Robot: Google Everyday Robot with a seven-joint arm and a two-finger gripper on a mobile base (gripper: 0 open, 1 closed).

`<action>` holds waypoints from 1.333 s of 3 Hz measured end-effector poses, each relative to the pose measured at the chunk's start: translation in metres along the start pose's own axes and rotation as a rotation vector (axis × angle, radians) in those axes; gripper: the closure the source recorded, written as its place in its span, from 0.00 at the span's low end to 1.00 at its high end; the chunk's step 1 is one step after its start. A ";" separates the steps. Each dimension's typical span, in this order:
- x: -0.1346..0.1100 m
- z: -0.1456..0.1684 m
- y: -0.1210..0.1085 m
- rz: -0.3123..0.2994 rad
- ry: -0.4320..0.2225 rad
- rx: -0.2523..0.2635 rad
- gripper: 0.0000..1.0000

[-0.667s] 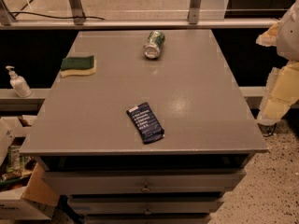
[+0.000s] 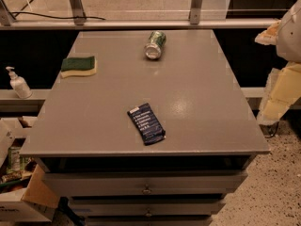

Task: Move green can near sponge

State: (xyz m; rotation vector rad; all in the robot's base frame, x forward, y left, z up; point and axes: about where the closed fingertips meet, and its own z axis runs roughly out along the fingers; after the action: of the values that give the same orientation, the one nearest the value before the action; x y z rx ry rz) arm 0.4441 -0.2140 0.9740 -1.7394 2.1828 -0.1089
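Filling most of the frame, a grey table (image 2: 197, 107) runs from the upper centre down to its front edge, with drawers (image 2: 146, 185) stacked beneath it at the bottom. At the right edge of the frame stands the robot's pale arm, and its lower cream-coloured part, taken here as the gripper (image 2: 276, 100), hangs off the table's right side, level with the middle of the tabletop. Whether its jaws are wide or narrow I cannot tell; nothing is seen between them. A cardboard box (image 2: 28, 204) sits on the floor at the lower left.

On the tabletop, a flat dark blue wrapper (image 2: 146, 123) lies slightly below centre, turned at a slant. The sponge (image 2: 78, 66) lies flat near the table's left edge in the upper left part of the frame, dark green side up over a pale yellow layer. The green can (image 2: 155, 44) lies on its side near the table's far edge, upper centre, one shiny round end facing the camera. It is well apart from the sponge, to the sponge's right, and well apart from the gripper, up and to the left of it across the bare tabletop. A small white pump bottle (image 2: 18, 84) stands on a ledge at the left edge.
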 end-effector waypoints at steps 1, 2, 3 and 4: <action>-0.010 0.014 -0.018 -0.042 -0.059 0.018 0.00; -0.031 0.034 -0.043 -0.123 -0.122 0.013 0.00; -0.061 0.053 -0.071 -0.233 -0.181 0.005 0.00; -0.098 0.070 -0.096 -0.366 -0.225 0.019 0.00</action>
State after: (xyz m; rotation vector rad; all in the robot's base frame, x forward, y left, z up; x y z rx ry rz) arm 0.5740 -0.1328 0.9566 -2.0151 1.6869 -0.0211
